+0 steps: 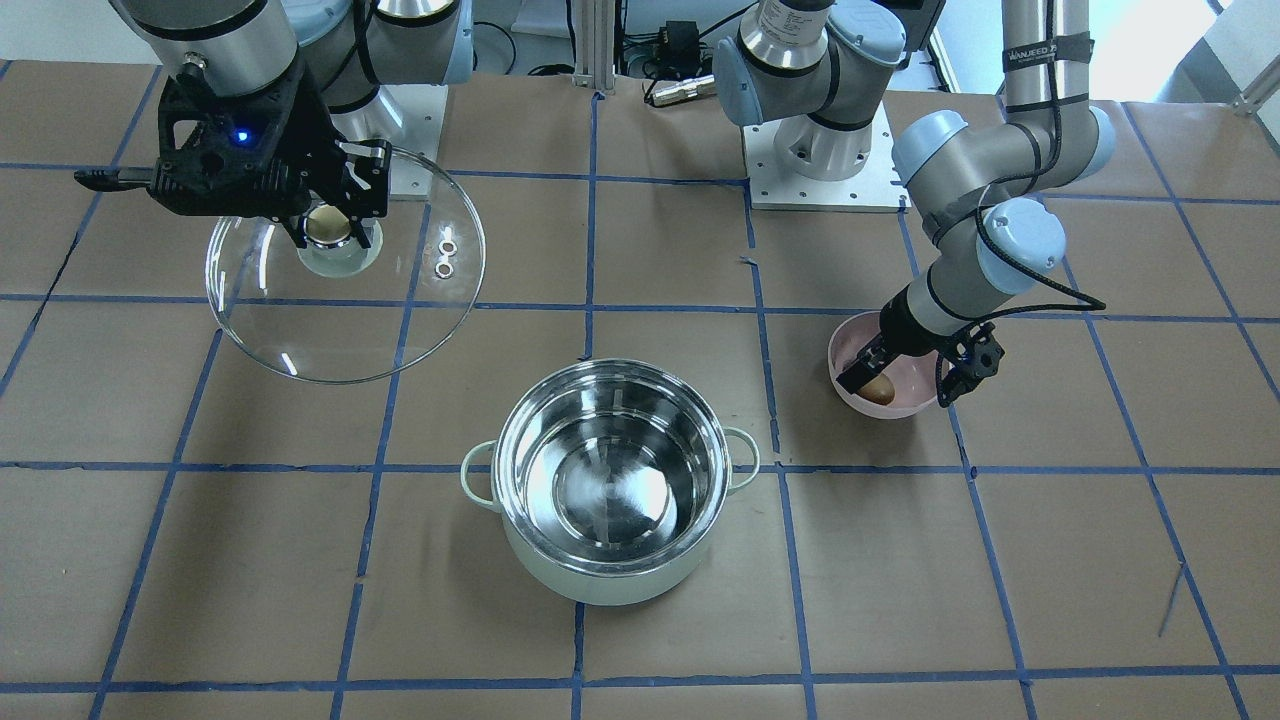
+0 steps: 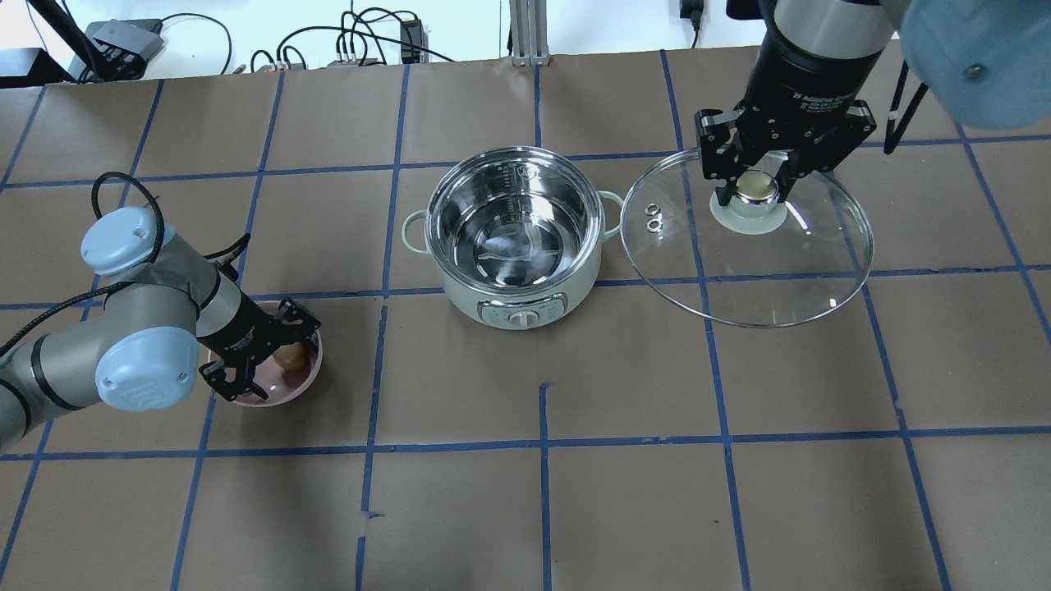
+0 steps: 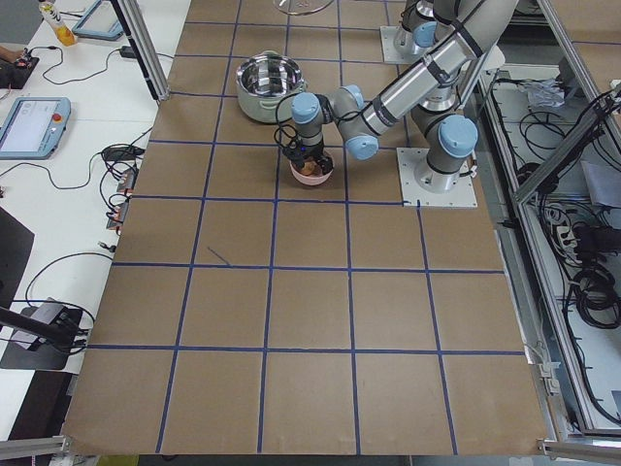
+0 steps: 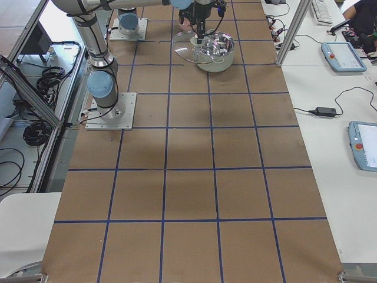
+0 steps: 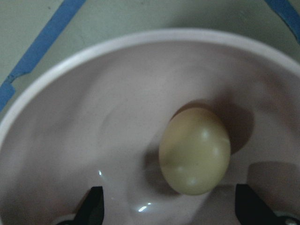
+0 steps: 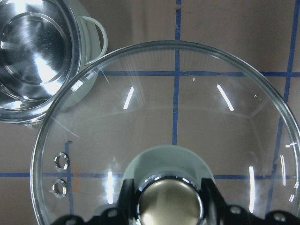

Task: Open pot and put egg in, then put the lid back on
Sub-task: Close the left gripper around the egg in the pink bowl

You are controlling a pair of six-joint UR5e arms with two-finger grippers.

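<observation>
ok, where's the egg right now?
The egg lies in the pink bowl, at the overhead view's left, left of the pot, with the left gripper open around it.

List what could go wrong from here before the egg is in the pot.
1. The egg lies off-centre between the fingers of the open left gripper in the curved pink bowl; it may roll away as they close.
2. The pot is bare steel inside; a dropped egg could crack.
3. The right gripper holds the wide glass lid by its knob alone, close beside the pot; it could slip or clip the rim.
</observation>
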